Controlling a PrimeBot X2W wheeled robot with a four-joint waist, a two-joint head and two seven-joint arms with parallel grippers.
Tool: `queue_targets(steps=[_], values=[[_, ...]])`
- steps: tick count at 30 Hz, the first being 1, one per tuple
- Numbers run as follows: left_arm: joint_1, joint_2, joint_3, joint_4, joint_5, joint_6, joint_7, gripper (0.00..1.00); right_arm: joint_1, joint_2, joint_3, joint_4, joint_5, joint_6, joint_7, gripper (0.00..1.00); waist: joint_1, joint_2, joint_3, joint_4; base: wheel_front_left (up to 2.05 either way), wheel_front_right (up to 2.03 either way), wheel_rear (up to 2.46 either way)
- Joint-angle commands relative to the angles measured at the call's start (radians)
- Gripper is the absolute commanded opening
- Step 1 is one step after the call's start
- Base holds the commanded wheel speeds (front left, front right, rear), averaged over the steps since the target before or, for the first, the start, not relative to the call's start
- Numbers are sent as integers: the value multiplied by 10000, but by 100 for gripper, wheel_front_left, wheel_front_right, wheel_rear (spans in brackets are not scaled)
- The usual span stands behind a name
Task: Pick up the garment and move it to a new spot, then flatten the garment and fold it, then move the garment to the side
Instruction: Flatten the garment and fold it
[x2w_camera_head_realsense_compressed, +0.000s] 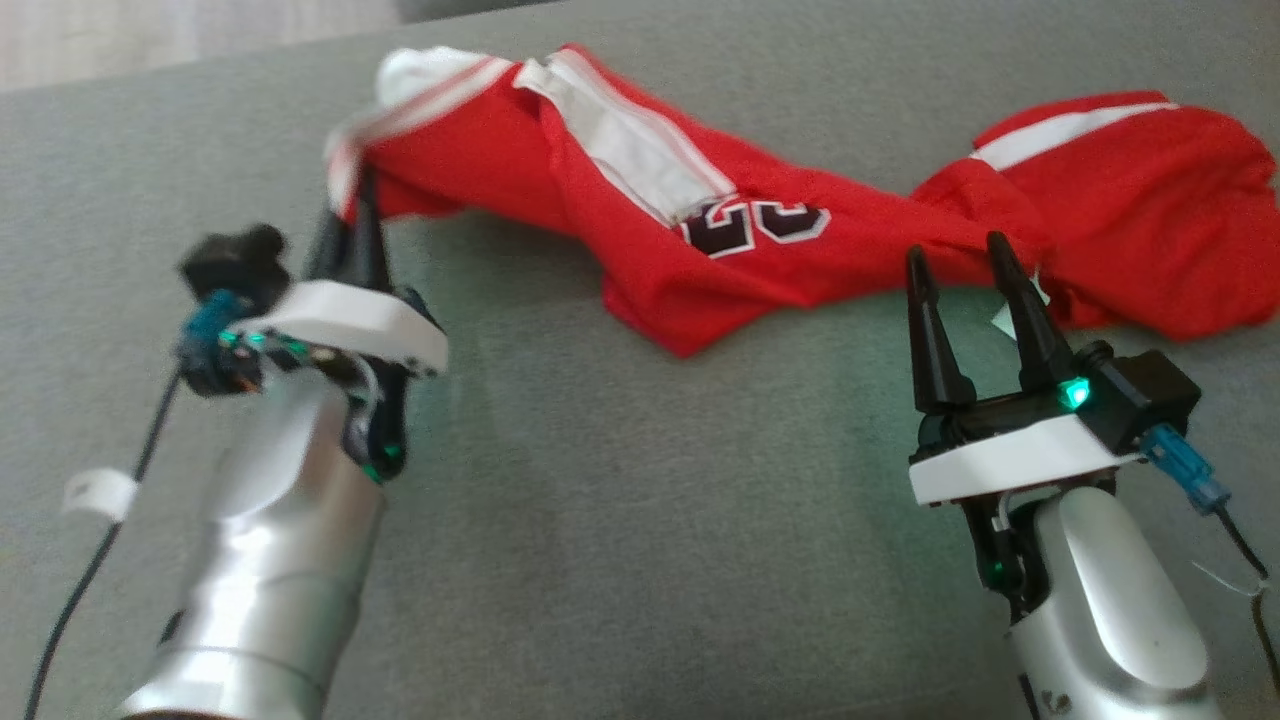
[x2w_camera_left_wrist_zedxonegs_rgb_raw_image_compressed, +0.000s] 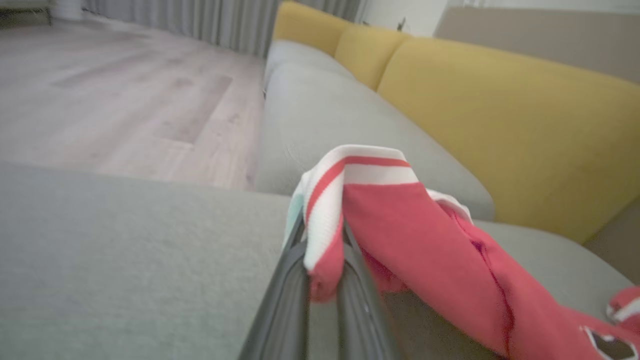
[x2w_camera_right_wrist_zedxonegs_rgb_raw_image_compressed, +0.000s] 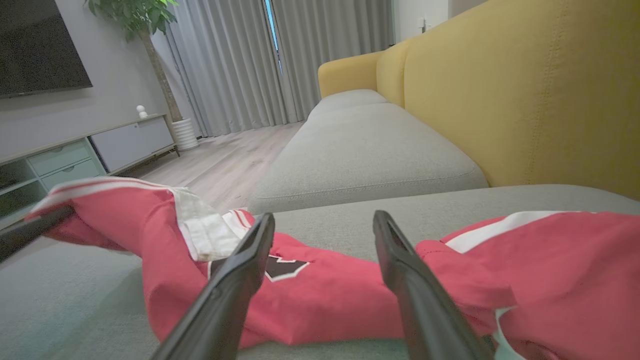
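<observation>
Head view: your left gripper (x2w_camera_head_realsense_compressed: 350, 205) pinches garment (x2w_camera_head_realsense_compressed: 860, 265) by striped white-red trim, fingers narrow, cloth wedged between. That end sits raised off grey cushion (x2w_camera_head_realsense_compressed: 600, 560); rest lies crumpled across cushion toward your right, number patch up. Your right gripper (x2w_camera_head_realsense_compressed: 955, 250) stands fingers wide, tips at garment's near edge, gripping nothing. Left wrist view shows you yellow backrest (x2w_camera_left_wrist_zedxonegs_rgb_raw_image_compressed: 500, 125) behind cloth, wood floor (x2w_camera_left_wrist_zedxonegs_rgb_raw_image_compressed: 125, 100) beyond.

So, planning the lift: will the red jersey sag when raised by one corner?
Probably floppy: the jersey drapes in folds from the shut left gripper. Likely light: its thin fabric lies crumpled on the sofa cushion.
</observation>
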Motion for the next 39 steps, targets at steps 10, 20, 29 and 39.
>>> queue_targets(steps=[10,20,29,39], values=[[2172,744,1863,-3448,813,498,-135,0,172,5,220,-53,-186,65,-108,100,0,0,-821,1093,0,0,0],[4760,723,2854,-5250,1299,1003,-136,0,602,5,255,178,-143,65,-109,100,0,0,-1413,1930,0,0,0],[5582,602,2657,-4980,1199,1063,280,100,631,5,371,289,-106,65,-109,100,0,0,-1574,2250,0,0,0],[5002,615,2211,-6997,1804,324,-121,100,612,5,442,108,-15,65,-109,100,0,0,-1426,2055,0,0,0]])
